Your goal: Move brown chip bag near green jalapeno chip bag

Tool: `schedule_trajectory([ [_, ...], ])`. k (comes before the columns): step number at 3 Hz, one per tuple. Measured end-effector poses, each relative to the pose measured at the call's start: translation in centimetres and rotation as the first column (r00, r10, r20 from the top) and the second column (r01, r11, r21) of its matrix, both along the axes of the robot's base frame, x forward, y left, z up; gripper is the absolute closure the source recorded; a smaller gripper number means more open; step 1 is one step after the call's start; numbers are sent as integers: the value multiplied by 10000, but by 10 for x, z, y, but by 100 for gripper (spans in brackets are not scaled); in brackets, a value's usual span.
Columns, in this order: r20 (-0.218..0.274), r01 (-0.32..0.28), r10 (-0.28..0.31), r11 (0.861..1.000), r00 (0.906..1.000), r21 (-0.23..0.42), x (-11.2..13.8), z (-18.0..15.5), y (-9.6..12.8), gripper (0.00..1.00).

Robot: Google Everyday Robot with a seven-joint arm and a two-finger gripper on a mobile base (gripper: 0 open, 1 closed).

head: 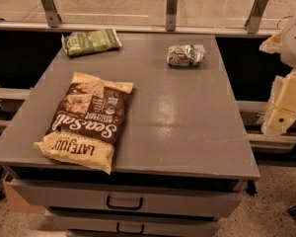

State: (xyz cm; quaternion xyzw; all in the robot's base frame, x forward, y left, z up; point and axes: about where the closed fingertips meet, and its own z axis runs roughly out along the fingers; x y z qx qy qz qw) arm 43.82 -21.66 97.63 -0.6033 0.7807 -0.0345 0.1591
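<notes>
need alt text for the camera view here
A brown chip bag lies front left on a grey table, apart from a green jalapeno chip bag at the back left. A silvery packet sits back right; the gripper hangs beyond the table's right edge.

**Two chip bags, well apart**

The brown chip bag (pixel 86 122) lies flat, face up, at the table's (pixel 187 127) front left. The green jalapeno chip bag (pixel 91 42) lies flat at the back-left corner. The gripper (pixel 282 115) hangs beyond the right edge.
</notes>
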Motion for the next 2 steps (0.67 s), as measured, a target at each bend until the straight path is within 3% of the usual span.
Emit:
schedule_trajectory([
  [2, 116, -220, 218, 9996, 9997, 184, 5, 0, 11, 0],
])
